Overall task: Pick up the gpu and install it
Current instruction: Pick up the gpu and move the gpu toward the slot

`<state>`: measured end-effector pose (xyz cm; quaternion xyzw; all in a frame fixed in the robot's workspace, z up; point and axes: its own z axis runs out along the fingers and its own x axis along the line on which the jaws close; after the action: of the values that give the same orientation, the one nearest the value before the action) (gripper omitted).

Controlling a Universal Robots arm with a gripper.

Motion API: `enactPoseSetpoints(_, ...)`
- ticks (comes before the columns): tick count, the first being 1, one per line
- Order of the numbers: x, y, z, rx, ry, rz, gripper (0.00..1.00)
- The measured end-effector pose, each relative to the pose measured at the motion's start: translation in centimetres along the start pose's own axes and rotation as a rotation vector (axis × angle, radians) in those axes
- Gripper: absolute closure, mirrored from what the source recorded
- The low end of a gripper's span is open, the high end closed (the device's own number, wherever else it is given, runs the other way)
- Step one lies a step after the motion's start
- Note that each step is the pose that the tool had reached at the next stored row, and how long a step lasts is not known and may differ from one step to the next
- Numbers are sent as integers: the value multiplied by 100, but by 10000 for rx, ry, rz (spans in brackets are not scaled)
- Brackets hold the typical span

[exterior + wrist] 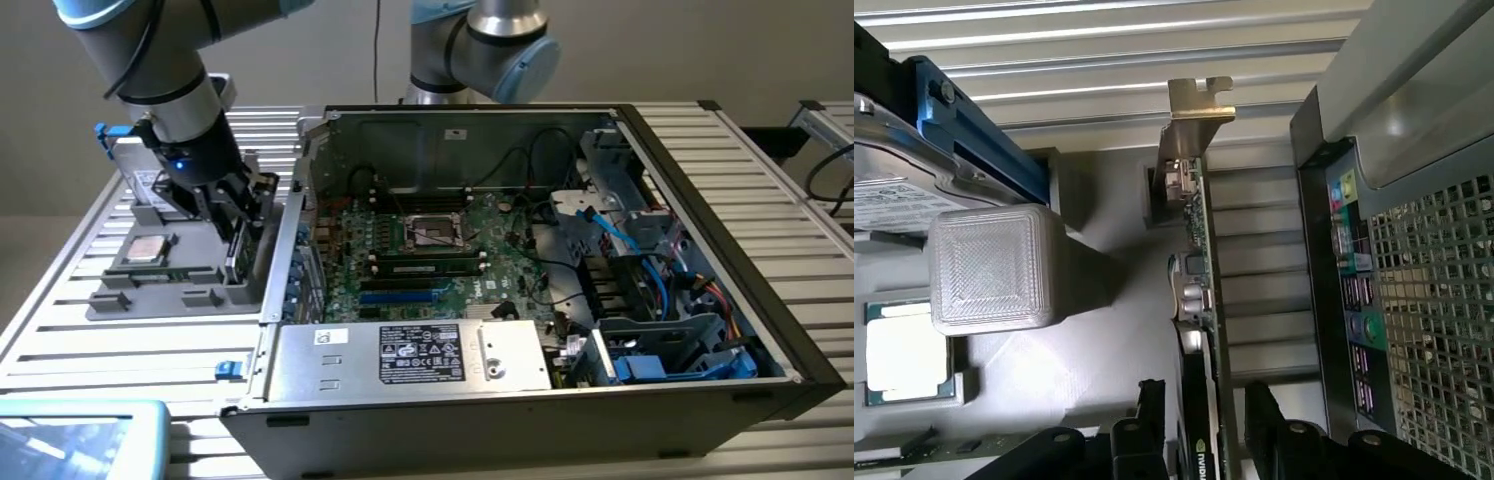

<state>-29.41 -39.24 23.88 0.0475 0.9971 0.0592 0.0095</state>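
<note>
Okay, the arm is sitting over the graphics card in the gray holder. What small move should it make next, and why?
Probably close the fingers on the gpu. The gripper is open, with one finger on each side of the card's edge. The card stands on edge in the gray tray and is not yet gripped, so closing before any lift looks right.

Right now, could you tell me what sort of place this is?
Probably a robotics lab cell for PC assembly: an open computer case on a slatted metal table, a grey parts tray beside it, a robot arm above the tray.
</note>
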Motion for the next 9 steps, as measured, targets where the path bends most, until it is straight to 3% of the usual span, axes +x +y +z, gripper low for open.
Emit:
enactPoseSetpoints(2,5,-1,5,-38,18,-113,54)
enactPoseSetpoints(9,8,1,18,-63,136,-583,54)
